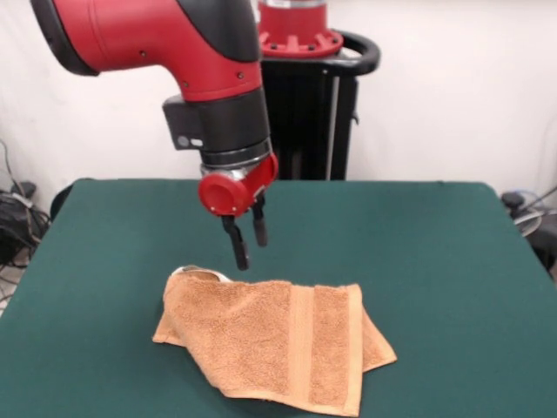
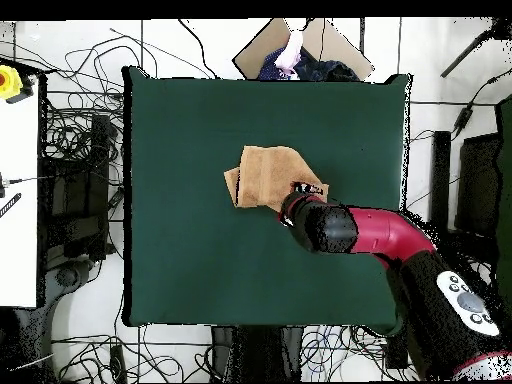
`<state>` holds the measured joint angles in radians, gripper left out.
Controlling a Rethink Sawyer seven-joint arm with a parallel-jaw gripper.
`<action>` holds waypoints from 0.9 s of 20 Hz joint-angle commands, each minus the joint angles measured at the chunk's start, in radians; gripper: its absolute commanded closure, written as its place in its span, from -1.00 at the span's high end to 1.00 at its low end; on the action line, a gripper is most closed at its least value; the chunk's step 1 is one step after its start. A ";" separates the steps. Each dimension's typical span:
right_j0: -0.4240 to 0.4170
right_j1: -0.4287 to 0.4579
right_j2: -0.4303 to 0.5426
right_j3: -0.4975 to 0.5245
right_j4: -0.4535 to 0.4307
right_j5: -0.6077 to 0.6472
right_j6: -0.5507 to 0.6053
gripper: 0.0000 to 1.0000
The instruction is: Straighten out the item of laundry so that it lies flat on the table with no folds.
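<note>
- A rumpled orange-tan terry towel (image 1: 277, 353) lies folded over itself at the near-middle of the dark green felt table (image 1: 435, 261).
- Just beyond the towel's far corner, the black two-fingered gripper (image 1: 247, 239) hangs wide open, empty.

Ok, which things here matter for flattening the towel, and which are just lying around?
For the job: towel, folded over; green table; gripper, fingers open above the towel's far corner.
Just around: floor cables; cardboard box beyond the table.
</note>
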<state>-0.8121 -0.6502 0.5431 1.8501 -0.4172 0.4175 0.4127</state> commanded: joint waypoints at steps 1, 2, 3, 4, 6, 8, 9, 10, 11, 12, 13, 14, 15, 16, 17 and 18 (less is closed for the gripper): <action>0.040 0.045 -0.049 0.020 0.028 0.088 0.205 1.00; 0.042 0.044 -0.050 0.022 0.030 0.089 0.207 1.00; 0.043 0.043 -0.051 0.023 0.031 0.090 0.209 1.00; 0.045 0.043 -0.054 0.023 0.033 0.089 0.214 1.00; 0.045 0.050 -0.061 0.023 0.051 0.072 0.246 1.00; 0.050 0.063 -0.083 0.018 0.073 0.044 0.299 1.00; 0.051 0.070 -0.087 0.013 0.076 0.041 0.305 1.00; 0.048 0.078 -0.092 0.016 0.088 0.024 0.323 1.00; 0.047 0.081 -0.098 0.016 0.100 0.017 0.335 1.00; 0.051 0.080 -0.116 0.023 0.137 -0.001 0.389 1.00; 0.050 0.084 -0.126 0.028 0.168 -0.017 0.426 1.00; 0.055 0.089 -0.146 0.047 0.220 -0.062 0.504 1.00; 0.064 0.083 -0.164 0.064 0.245 -0.087 0.543 1.00; 0.092 0.071 -0.218 0.104 0.293 -0.133 0.640 1.00; 0.120 0.051 -0.258 0.146 0.331 -0.180 0.713 1.00; 0.148 0.030 -0.298 0.189 0.369 -0.226 0.787 1.00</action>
<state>-0.7767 -0.6212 0.4523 1.8618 -0.2355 0.3782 0.5072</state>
